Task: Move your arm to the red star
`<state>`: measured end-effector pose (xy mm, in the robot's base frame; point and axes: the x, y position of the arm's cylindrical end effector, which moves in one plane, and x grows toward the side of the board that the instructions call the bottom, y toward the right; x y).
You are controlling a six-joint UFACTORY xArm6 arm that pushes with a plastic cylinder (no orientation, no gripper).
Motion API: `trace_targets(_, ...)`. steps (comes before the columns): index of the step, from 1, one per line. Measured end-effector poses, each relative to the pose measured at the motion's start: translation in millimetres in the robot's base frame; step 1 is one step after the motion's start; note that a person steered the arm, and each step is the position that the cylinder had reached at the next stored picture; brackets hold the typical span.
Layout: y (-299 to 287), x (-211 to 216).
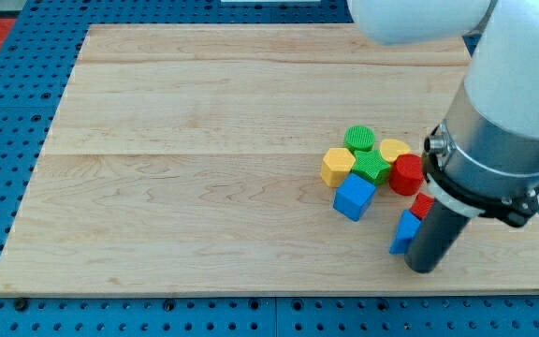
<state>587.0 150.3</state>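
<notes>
Tool-wise, my tip (pixel 424 269), a bare rod holding nothing, sits beside the half-hidden red star (pixel 423 205); I'd creep upward, avoiding the blue block (pixel 405 231).

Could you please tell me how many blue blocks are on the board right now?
2: a blue cube below the green blocks, and a blue block touching my tip's left side. The arm may hide others.

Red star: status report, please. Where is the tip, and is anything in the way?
My tip at view's lower right. Red star mostly hidden behind the arm, just above tip. Blue block beside tip, view's left.
</notes>
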Motion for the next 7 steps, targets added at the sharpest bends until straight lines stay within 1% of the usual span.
trace_targets(2,-8.6,-26.9)
trace_targets(3,-23.0,-32.9)
trace_targets(4,-18.0,-14.5)
trace_targets(5,8.9,-3.7)
trace_targets(6,20.5,-2.6)
trace_targets(7,15.1,-2.3)
